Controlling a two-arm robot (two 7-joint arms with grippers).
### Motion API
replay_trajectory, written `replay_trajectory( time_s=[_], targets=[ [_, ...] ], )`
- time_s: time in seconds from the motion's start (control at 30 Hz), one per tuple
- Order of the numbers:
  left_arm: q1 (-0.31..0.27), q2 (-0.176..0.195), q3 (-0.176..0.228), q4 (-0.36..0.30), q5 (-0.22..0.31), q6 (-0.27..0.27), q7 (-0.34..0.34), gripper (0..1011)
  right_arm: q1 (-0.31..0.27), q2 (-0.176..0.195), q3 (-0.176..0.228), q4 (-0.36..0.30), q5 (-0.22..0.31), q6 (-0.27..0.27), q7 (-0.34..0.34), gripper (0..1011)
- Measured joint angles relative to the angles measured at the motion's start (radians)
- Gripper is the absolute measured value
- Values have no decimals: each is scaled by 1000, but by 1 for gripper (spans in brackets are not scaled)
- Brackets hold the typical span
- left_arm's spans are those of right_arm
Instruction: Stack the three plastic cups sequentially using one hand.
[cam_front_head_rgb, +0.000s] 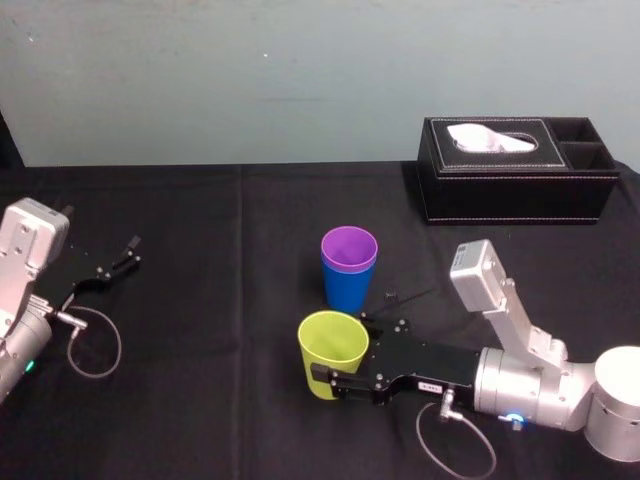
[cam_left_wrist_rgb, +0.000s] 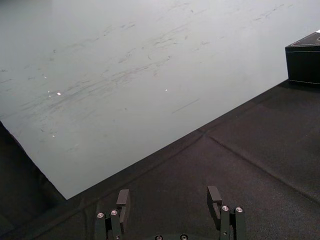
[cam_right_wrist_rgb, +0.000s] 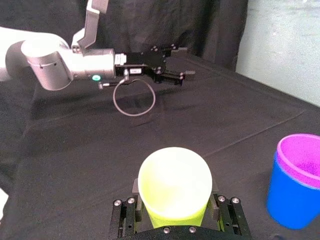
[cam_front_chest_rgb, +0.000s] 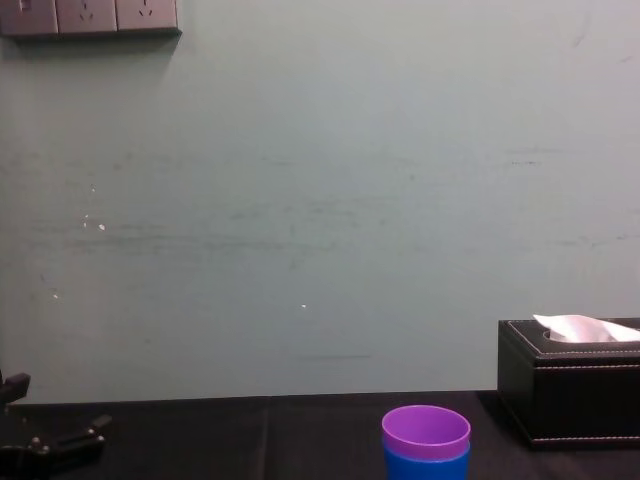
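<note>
**Green cup gripped; the other two already nested**

The green cup (cam_front_head_rgb: 330, 340) is held upright by its lower wall in the right gripper (cam_front_head_rgb: 340, 355), the jaws closed to the cup's width on either side; the mouth is kept upward, as is judged fit for dropping it into the stack. It is found near, at 7 o'clock of, the purple cup (cam_front_head_rgb: 349, 248), which is seated in the blue cup (cam_front_head_rgb: 343, 288) on the table (cam_front_head_rgb: 220, 330). Only this last stacking is judged to remain. The left gripper (cam_front_head_rgb: 128, 250) is parked far off at 9 o'clock, spread and empty, one hand being called for.

The yellow-green cup (cam_front_head_rgb: 333, 355) looks smooth plastic; the tablecloth (cam_front_head_rgb: 200, 400) matt cloth.
</note>
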Motion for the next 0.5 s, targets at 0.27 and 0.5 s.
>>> replay_trajectory(
  time_s=[0.27, 0.5],
  targets=[
    [0, 0, 0, 0, 0, 0, 0, 1011, -11, 45, 26, -99, 9, 88, -53, 735],
    [0, 0, 0, 0, 0, 0, 0, 1011, -1, 69, 50, -147, 37, 139, -69, 736]
  ],
)
